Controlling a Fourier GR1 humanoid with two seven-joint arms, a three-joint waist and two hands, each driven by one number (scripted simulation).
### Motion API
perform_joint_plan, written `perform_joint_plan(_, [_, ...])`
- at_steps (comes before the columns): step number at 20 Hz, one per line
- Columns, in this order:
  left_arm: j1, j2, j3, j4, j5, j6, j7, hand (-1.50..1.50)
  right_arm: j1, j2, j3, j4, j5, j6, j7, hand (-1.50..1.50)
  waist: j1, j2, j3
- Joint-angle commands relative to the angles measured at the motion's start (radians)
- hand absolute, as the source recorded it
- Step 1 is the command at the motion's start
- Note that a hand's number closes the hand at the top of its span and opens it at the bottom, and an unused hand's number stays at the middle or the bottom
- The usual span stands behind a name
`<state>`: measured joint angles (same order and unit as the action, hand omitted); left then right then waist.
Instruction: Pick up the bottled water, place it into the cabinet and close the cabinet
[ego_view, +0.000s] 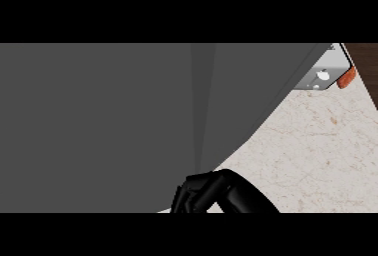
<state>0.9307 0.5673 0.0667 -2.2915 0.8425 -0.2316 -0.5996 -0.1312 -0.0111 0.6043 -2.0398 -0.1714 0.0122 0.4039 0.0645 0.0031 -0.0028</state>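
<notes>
While a large dark grey panel (111, 125) fills most of the head view, only one of my hands shows: a black hand (210, 192) at the lower edge of that panel, just below the point where a faint vertical seam in the panel runs down. The panel appears to be a cabinet surface, seen very close; whether it is a door or a side wall I cannot tell. Which of my two hands this is I cannot tell either, since no forearm shows clearly. Its fingers appear bent, with the knuckles toward the panel's lower edge, but the pictures do not show whether they close on anything or merely rest against the panel. How far the hand is open therefore stays undetermined.

The bottled water is not visible anywhere; it may lie behind the panel, yet that cannot be confirmed.

To the right of the panel, a pale marbled tabletop (317, 150) is exposed. Beyond the panel's upper right corner stands a light grey appliance (325, 75) with a small white knob, and an orange object (346, 78) touches or sits just beside its right side. A dark brown strip (367, 70) borders the tabletop further right of the appliance.
</notes>
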Motion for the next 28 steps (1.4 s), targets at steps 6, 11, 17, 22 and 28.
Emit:
perform_joint_plan(6, [0.112,-0.024,0.15,0.03,0.113,-0.172,-0.006,-1.5,-0.396,0.011,-0.184,0.271,-0.246,-0.147,-0.022,1.5,-0.018,-0.004,0.002])
perform_joint_plan(11, [0.203,-0.067,0.249,0.022,0.161,-0.281,-0.009,-1.5,-0.448,-0.021,-0.381,0.438,-0.303,0.055,-0.035,1.5,-0.023,-0.004,0.003])
perform_joint_plan(17, [0.155,-0.092,0.29,0.055,0.173,-0.301,0.037,-1.5,-0.547,-0.053,-0.449,0.668,-0.335,0.222,-0.118,1.5,-0.037,0.0,0.003])
perform_joint_plan(22, [0.166,-0.12,0.291,-0.035,0.199,-0.234,0.103,-1.5,-0.666,-0.032,-0.48,0.772,-0.329,0.229,-0.112,1.5,-0.035,0.002,0.004])
perform_joint_plan(28, [0.129,-0.094,0.322,0.088,0.216,-0.356,0.104,-1.5,-0.732,-0.004,-0.496,0.858,-0.328,0.247,-0.126,1.5,-0.021,0.003,0.002])
